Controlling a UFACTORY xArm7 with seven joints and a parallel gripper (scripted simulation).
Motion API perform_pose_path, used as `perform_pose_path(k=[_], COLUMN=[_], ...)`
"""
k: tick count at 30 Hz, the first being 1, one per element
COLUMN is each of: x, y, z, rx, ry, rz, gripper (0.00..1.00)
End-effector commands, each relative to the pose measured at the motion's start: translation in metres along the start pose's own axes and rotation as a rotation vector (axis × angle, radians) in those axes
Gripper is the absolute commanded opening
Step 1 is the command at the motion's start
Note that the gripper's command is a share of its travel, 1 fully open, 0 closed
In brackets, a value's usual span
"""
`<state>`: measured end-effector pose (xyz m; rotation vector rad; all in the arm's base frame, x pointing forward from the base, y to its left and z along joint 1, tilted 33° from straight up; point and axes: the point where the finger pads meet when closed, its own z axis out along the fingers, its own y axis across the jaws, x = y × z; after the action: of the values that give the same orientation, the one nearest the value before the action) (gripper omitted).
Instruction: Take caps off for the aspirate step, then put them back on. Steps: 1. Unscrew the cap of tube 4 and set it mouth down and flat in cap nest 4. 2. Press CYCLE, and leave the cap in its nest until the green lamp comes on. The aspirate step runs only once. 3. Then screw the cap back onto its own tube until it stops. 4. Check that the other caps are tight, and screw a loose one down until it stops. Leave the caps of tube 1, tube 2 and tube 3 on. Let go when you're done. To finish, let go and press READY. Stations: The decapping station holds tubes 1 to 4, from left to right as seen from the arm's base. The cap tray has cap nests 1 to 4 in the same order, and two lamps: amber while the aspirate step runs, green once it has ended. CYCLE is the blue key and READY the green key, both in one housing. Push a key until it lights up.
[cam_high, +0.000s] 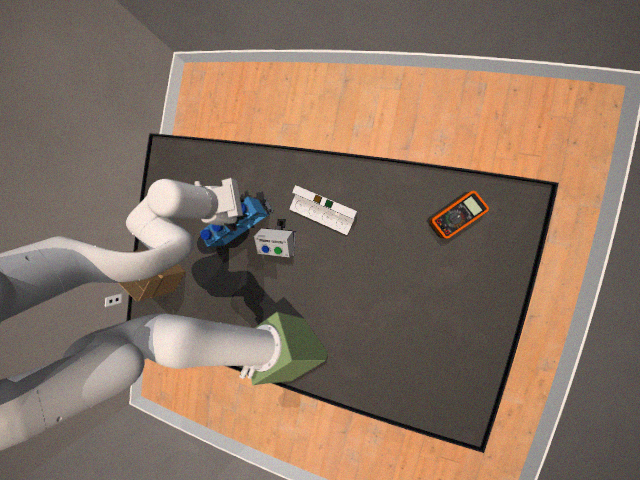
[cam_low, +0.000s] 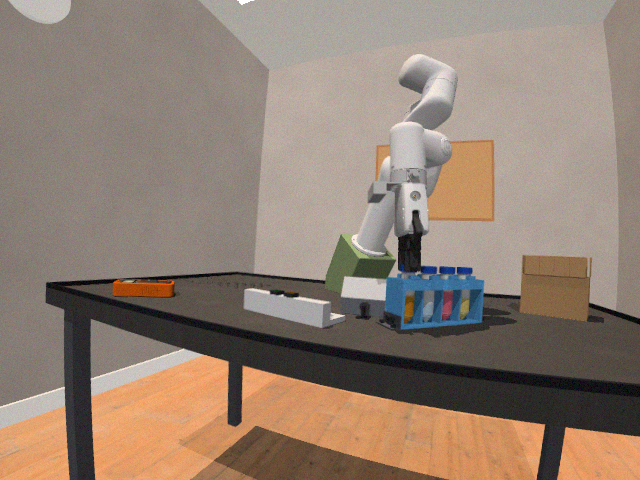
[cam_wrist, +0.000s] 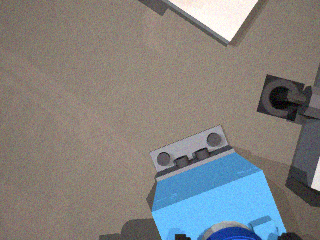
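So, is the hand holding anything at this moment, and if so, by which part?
Nothing is held. The hand is down over the cap of tube 4, with its fingers on either side of the cap but not clamped on it.

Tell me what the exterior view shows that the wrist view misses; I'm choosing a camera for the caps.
Only exterior: the black gripper over the blue tube rack's left end, three blue caps beside it, a cardboard box, an orange multimeter. Only wrist: two round holes in a grey end bracket. Both: that rack and the dark table top.
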<state>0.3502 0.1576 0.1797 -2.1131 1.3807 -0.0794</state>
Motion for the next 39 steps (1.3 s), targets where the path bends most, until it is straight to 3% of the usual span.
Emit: perform_pose_path(k=[1,5,15,16,30,39], x=[0.0001,0.0001,0.0001,0.0001,0.0001,0.0], y=[-0.0016,-0.0016,-0.0016,-0.0016,-0.0016,-0.0016], z=[-0.001,-0.001,-0.0011,-0.0011,-0.0011,-0.0014], rx=[-0.025,-0.023,-0.024,-0.024,-0.024,-0.031], ry=[0.036,0.039,0.041,0.041,0.04,0.036], rz=[0.238,0.413,0.425,0.425,0.424,0.075], gripper=[0.46,0.46,0.46,0.0,0.0,0.0])
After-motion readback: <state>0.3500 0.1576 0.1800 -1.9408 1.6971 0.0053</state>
